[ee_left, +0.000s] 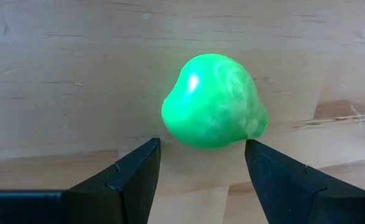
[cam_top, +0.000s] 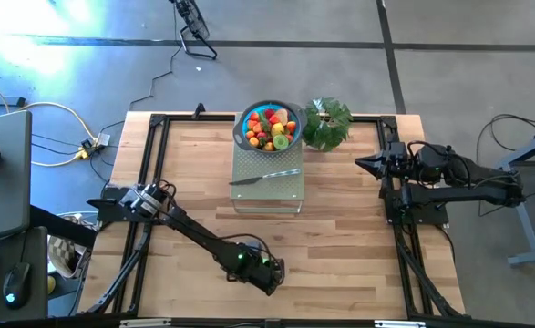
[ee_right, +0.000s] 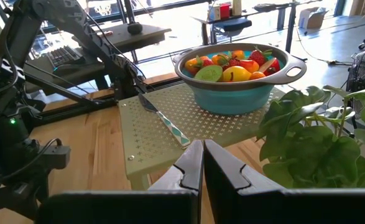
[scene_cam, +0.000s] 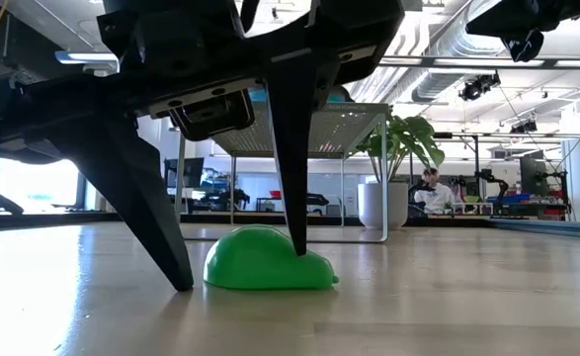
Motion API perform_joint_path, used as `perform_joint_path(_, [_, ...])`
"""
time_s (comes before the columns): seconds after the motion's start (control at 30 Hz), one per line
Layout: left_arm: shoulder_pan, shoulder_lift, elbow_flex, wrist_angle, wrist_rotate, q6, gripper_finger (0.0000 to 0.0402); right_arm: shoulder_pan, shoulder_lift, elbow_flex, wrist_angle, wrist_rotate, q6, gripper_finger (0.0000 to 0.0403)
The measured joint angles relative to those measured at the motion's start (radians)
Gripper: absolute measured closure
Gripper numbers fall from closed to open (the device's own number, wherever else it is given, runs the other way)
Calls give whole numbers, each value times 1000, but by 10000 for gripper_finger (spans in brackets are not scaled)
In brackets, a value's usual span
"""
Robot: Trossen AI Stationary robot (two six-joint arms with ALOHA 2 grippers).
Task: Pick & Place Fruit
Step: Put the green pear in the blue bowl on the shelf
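A green toy fruit (ee_left: 213, 102) lies on its flat side on the bare wood near the table's front edge (scene_cam: 265, 262). My left gripper (cam_top: 272, 273) points steeply down over it and is open, one finger on each side of it (ee_left: 201, 162). Under the arm, only a small bit of the fruit shows in the high view. Several more toy fruits, red, orange, yellow and green, fill the blue bowl (ee_right: 232, 93) at the table's far middle. My right gripper (ee_right: 203, 144) is shut on nothing and hangs raised at the table's right side (cam_top: 358, 164). My left gripper: one fingertip (scene_cam: 297, 242) stands in front of the green fruit's top in the low view, and I cannot tell whether it touches. The other fingertip (scene_cam: 176, 277) is down by the table, clear of the fruit.
The bowl (cam_top: 240, 132) stands on a raised pale perforated stand (cam_top: 267, 191), and a slim knife (cam_top: 265, 176) lies on that stand too. A leafy green plant (cam_top: 328, 123) stands right of the bowl. Bare wood lies between the stand and my left gripper.
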Motion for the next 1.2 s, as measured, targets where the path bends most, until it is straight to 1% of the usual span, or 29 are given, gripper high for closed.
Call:
perform_joint_path(0.3, [7,0,0,-2,2,-2,171,0,0,0,0,0,0,395])
perform_joint_path(0.5, [18,0,1,-6,6,32,167,0,0,0,0,0,0,395])
perform_joint_path(0.6, [19,0,1,1,6,34,143,0,0,0,0,0,0,395])
perform_joint_path(0.8, [19,0,1,10,-1,34,73,0,0,0,0,0,0,395])
perform_joint_path(0.9, [19,0,2,11,-4,34,47,0,0,0,0,0,0,395])
perform_joint_path(1.0, [20,0,2,13,-4,34,38,0,0,0,0,0,0,395])
perform_joint_path(1.2, [20,-1,0,30,-6,22,37,0,0,0,0,0,0,395])
